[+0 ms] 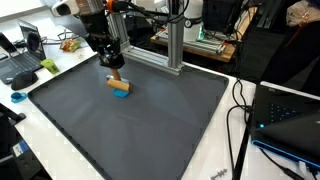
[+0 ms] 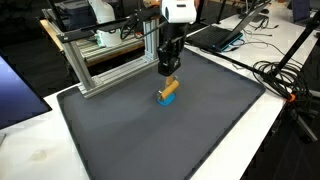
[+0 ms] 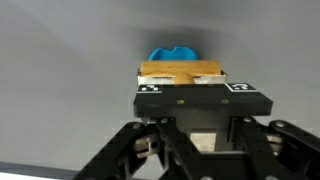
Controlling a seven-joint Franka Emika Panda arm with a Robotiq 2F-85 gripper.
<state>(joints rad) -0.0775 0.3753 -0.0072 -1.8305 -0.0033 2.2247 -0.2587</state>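
Well, far left: you have an open laptop (image 1: 18,60) on the desk, outside the corner of the mat.
Mat: a dark grey mat (image 1: 130,130) covers most of the white table (image 2: 30,150); all the work is on its back part.
Gripper: your gripper (image 1: 113,68) hangs straight down over the back part of the mat, left of the middle in an exterior view.
Jaws: they are closed on a black block above the wooden object (image 3: 180,75). In the wrist view the object sits across beyond the black block.
Wooden object: it is a light brown piece (image 2: 170,88), a little tilted, with its lower end at the blue piece.
Blue piece: the blue piece (image 1: 121,91) lies on the mat directly under the wooden object. In the wrist view it (image 3: 175,54) shows just past the object's far edge. I cannot tell whether the two touch.
Frame: an aluminium frame (image 1: 175,45) stands at the back edge of the mat, just right of the gripper.
Far right: black cables (image 1: 240,110) run along the table beside the mat's right edge.
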